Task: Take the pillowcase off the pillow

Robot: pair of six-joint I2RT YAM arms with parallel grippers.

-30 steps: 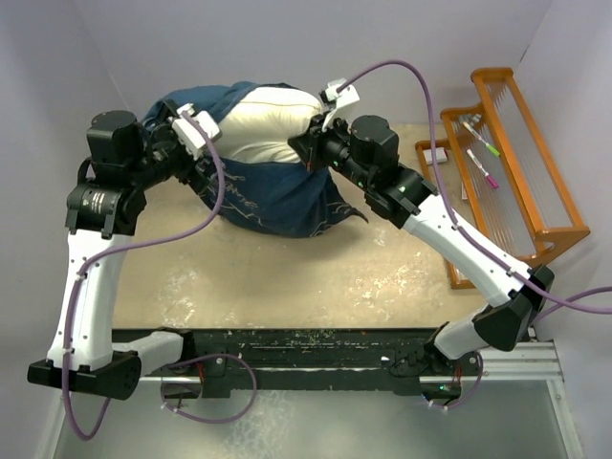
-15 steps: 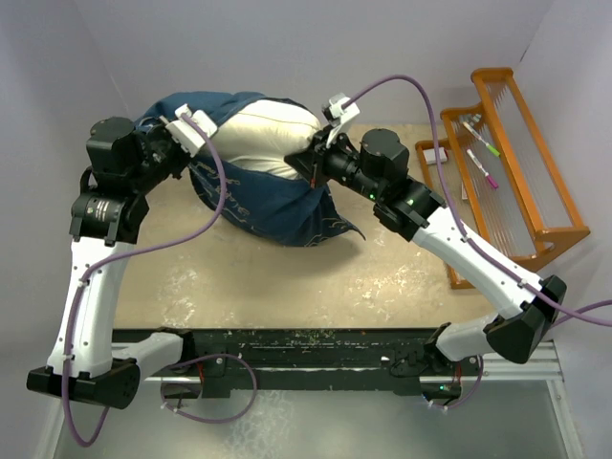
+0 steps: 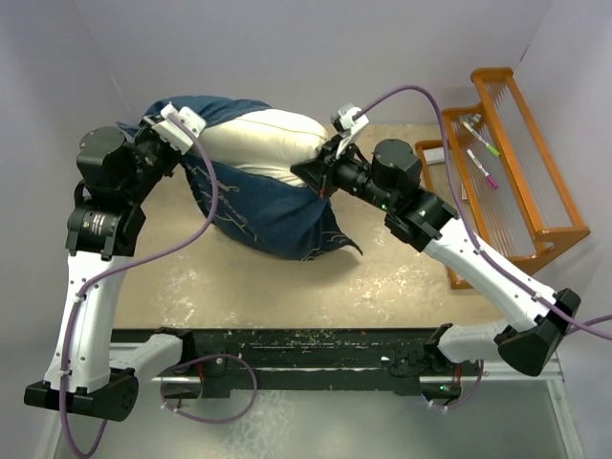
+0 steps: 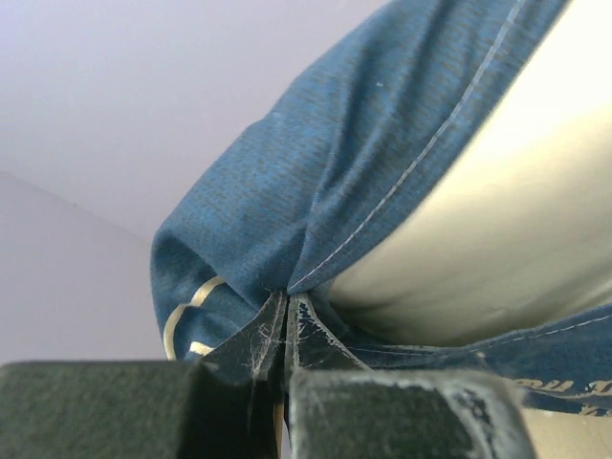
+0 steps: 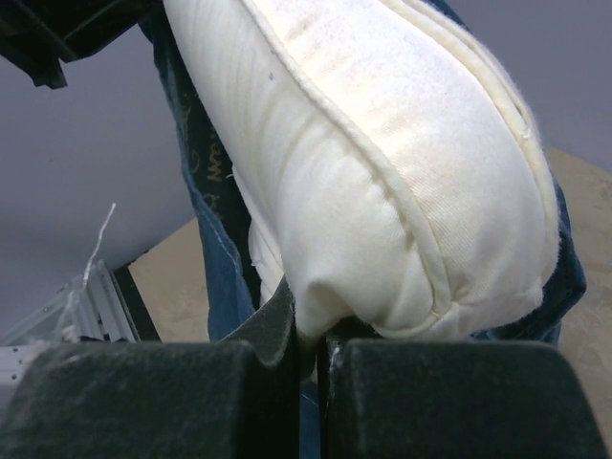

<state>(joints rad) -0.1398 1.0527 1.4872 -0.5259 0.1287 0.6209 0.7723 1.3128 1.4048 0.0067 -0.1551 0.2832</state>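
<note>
The pillowcase (image 3: 268,206) sits at the far side of the worktop (image 3: 287,287), left of centre, half pulled off. Its dark navy cloth bunches over the far left end of the pillow (image 3: 258,139) and hangs below it in a broad fold with white line drawings, reaching toward me. The cream pillow bulges out of the opening, its upper face and right end bare, the blue cloth wrapped under and behind it. From the overhead view I cannot tell whether the bundle rests on the worktop or hangs clear of it.

My left pincer (image 4: 287,306) is pressed together on a gathered pleat of the pillowcase at the left end, just beside the stitched hem. The wrist view shows the fabric fanning out from between the fingers, with the pillow's pale side just past it.

My right pincer (image 5: 308,325) is clamped on the pillow's near right corner. The seamed edge runs down into the narrow gap between the fingers, and a strip of navy cloth hangs just to the left of the grip.

The two arms flank the bundle, elbows out, purple cables (image 3: 206,206) looping over them. Well apart to the right stands an orange wooden rack (image 3: 535,191) with a couple of markers (image 3: 483,170) lying on it.
</note>
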